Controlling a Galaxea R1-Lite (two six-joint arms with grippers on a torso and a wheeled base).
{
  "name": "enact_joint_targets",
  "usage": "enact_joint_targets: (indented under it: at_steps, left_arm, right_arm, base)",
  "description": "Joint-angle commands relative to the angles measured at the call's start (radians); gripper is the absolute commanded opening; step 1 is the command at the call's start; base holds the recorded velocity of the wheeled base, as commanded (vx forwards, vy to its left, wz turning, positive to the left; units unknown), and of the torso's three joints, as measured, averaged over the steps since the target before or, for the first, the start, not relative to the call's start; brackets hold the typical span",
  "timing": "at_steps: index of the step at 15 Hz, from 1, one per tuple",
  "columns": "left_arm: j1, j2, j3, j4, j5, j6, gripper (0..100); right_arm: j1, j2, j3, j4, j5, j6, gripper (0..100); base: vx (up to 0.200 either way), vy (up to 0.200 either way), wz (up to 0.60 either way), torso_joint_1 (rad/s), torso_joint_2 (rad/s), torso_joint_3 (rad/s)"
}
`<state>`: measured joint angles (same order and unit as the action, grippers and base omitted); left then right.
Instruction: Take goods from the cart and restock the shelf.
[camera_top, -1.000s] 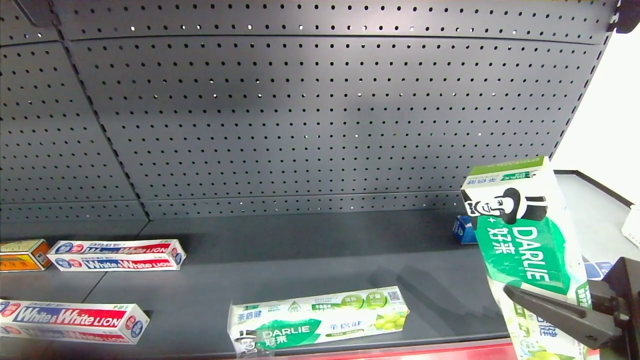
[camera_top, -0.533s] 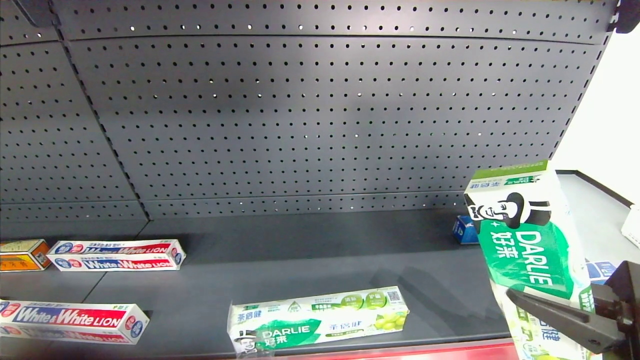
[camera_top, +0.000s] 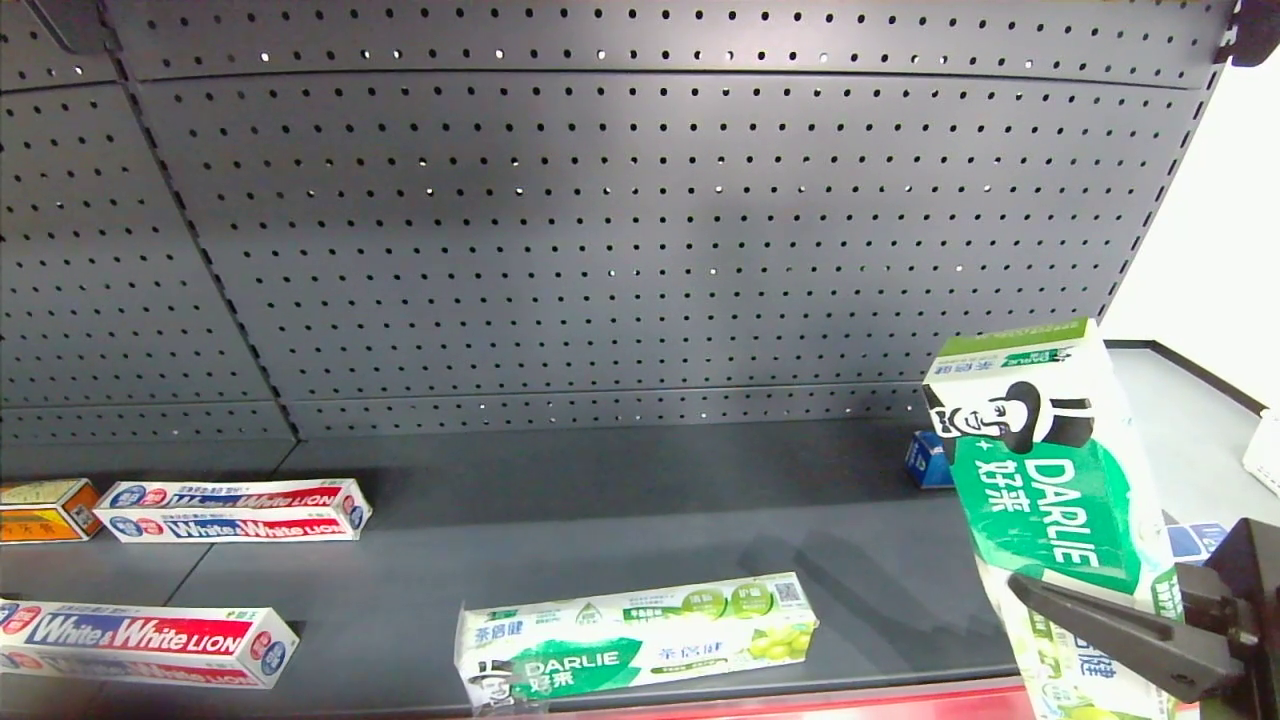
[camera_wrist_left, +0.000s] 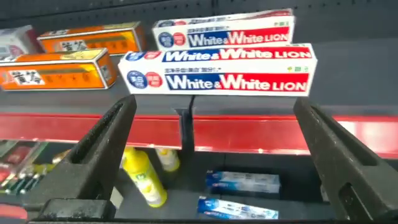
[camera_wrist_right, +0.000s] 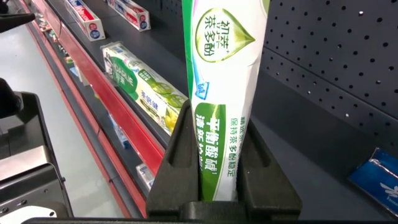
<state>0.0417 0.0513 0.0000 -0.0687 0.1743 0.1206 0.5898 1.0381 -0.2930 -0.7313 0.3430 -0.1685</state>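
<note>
Grip: your right gripper (camera_wrist_right: 216, 163) is clenched on the lower part of a green toothpaste box (camera_top: 1050, 500). It holds the box on end with a slight tilt, likely so the long carton clears the shelf lip before you lay it flat.
Position: the held carton stands well to the right of the lying green toothpaste box (camera_top: 635, 640), near the shelf's front and the red price rail (camera_top: 800, 702).
Free hand: your left gripper (camera_wrist_left: 217, 140) is spread and empty, far to the left of the lying carton. It faces two white-and-red toothpaste boxes (camera_wrist_left: 217, 74) and is still moving, sinking and turning.
Gap: the bare shelf deck (camera_top: 600, 500) behind and to the right of the lying carton looks like the natural slot, beside its match.
Neighbours: a small blue box (camera_top: 928, 460) sits behind and to the right of the lying carton, and an orange box (camera_top: 45, 510) lies far to its left.
Backdrop: a grey pegboard panel (camera_top: 640, 250) rises behind the lying carton.
</note>
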Motion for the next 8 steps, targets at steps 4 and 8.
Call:
enact_joint_targets:
  at_steps: [4, 8]
  left_arm:
    - [-0.042, -0.051, 0.0, 0.007, -0.246, 0.059, 100]
    - [-0.04, -0.051, -0.008, 0.033, -0.059, -0.088, 100]
  right_arm:
    - [0.002, 0.017, -0.006, -0.002, 0.001, -0.002, 0]
    - [0.004, 0.011, -0.005, -0.004, 0.001, -0.002, 0]
  base:
    - [0.0, 0.0, 0.0, 0.0, 0.0, 0.0]
    - [0.0, 0.0, 0.0, 0.0, 0.0, 0.0]
